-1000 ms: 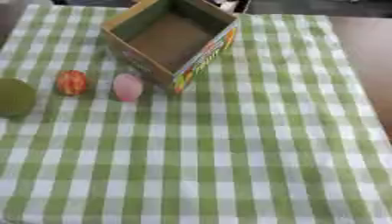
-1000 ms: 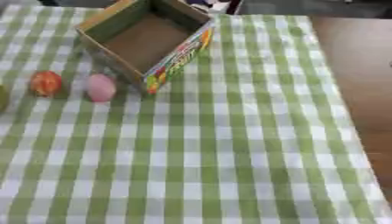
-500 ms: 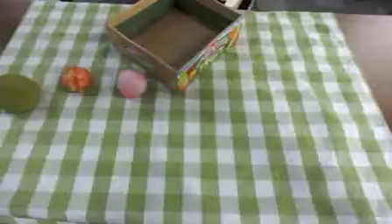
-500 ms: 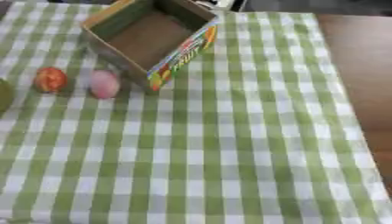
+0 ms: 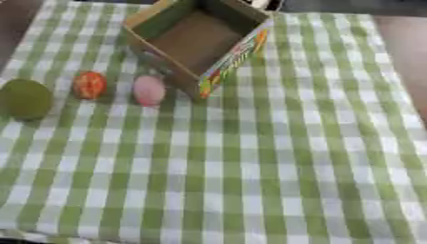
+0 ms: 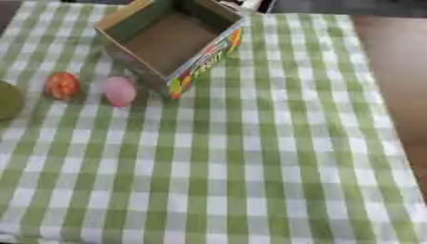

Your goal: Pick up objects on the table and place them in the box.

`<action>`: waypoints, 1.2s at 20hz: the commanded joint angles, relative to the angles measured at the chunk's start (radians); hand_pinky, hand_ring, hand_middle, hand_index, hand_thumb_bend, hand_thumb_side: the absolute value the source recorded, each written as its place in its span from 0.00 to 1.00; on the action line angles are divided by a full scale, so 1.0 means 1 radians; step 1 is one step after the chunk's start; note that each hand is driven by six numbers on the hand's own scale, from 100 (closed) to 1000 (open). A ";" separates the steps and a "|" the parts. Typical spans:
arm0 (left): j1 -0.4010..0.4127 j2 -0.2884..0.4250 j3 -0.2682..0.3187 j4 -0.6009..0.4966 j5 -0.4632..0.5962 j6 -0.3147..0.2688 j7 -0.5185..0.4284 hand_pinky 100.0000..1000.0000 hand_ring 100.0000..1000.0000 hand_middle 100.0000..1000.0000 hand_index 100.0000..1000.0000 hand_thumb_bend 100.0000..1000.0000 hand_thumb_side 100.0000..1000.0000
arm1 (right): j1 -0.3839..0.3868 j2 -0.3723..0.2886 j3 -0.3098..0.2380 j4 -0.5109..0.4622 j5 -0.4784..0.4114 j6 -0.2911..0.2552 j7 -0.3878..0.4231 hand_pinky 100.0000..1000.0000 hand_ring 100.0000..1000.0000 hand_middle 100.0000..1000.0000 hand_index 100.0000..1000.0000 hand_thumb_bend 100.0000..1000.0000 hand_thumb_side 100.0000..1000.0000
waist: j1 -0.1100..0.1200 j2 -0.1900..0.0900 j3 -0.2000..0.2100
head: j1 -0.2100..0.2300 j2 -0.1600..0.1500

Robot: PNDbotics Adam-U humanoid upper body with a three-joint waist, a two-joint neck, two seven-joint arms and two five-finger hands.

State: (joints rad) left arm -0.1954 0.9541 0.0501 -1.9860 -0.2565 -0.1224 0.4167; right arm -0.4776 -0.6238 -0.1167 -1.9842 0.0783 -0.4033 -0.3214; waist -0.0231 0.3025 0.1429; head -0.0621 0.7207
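Hands: neither in either view; whether released or clenched cannot be told.
Box [image 5: 198,40]: open cardboard, at the far middle of the counter [image 5: 275,181], set askew, inside looks bare; thin walls, likely light and apt to slide if knocked.
Pink object [image 5: 149,89]: egg-shaped, just beside the box's near corner, apart from it by a narrow gap; looks smooth and rounded, probably slippery and prone to roll; best taken from above, across the narrow middle.
Orange-red object [image 5: 89,84]: small, rounded, mottled, left of the pink one and not touching it; likely light; same top-down hold around the widest part.
Green object [image 5: 26,98]: largest of the three, round, dull skin, near the left edge; cut off in the right eye view; likely heavier, calling for a wider wrap of fingers.
Cloth [image 6: 250,157]: green-and-white check, soft; may bunch under a dragged fingertip.
Writing: bright multicoloured print on the box's side panel; the word "FRUIT" readable.
Progress: judged not begun; all three outside the box.
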 commanded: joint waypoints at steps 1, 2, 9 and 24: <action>-0.012 0.063 -0.007 -0.014 -0.014 0.027 -0.046 0.67 0.62 0.69 0.88 0.16 0.27 | -0.011 -0.035 -0.011 -0.016 -0.004 -0.004 -0.019 0.73 0.74 0.52 0.82 0.00 0.47 | 0.005 -0.020 -0.001 | 0.000 -0.001; -0.011 0.074 -0.018 -0.014 -0.026 0.040 -0.060 0.68 0.62 0.69 0.87 0.16 0.28 | -0.011 -0.035 -0.011 -0.016 -0.005 -0.005 -0.026 0.73 0.74 0.52 0.82 0.00 0.47 | 0.006 -0.021 -0.002 | 0.000 0.000; -0.042 0.160 -0.120 -0.008 -0.123 0.122 -0.162 0.76 0.73 0.77 0.89 0.18 0.40 | -0.015 -0.039 -0.001 -0.016 -0.004 -0.005 -0.021 0.73 0.74 0.52 0.82 0.00 0.47 | 0.007 -0.019 -0.008 | 0.002 0.000; -0.155 0.209 -0.202 0.064 -0.178 0.164 -0.792 0.97 0.85 0.83 0.93 0.44 0.50 | -0.013 -0.038 0.005 -0.016 -0.012 -0.001 -0.011 0.73 0.74 0.52 0.82 0.00 0.47 | 0.019 -0.025 -0.008 | 0.020 -0.002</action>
State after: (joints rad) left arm -0.3362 1.1208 -0.1567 -1.9257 -0.4266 0.0372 -0.3522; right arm -0.4828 -0.6288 -0.1049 -1.9842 0.0725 -0.4040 -0.3347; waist -0.0075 0.2983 0.1338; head -0.0469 0.7207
